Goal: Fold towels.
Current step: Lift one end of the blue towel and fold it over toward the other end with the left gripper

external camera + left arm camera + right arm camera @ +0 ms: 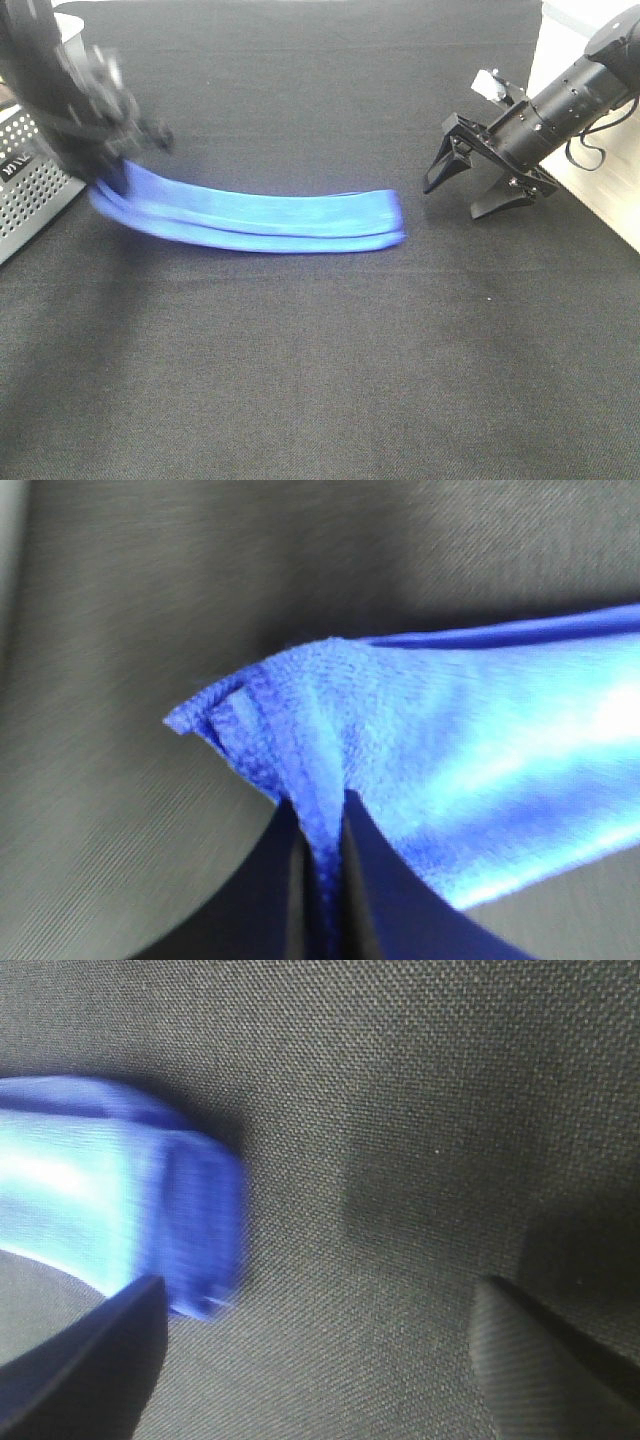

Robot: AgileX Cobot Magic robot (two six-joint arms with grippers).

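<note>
Fold setup: left gripper (322, 852) pinches the towel (270, 215) at nine o'clock; right gripper (456, 198), spread at three o'clock, stays idle.

Robot lab bench: table (300, 400) under black cloth, black left arm (60, 95) and right arm (570, 100), perforated grey basket (30, 190).

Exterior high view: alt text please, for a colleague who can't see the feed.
The left gripper is shut on the left end of a folded blue towel that stretches as a long band across the black table. The right gripper hangs open beyond the towel's right end, apart from it; a grey perforated basket sits at the left edge.
</note>
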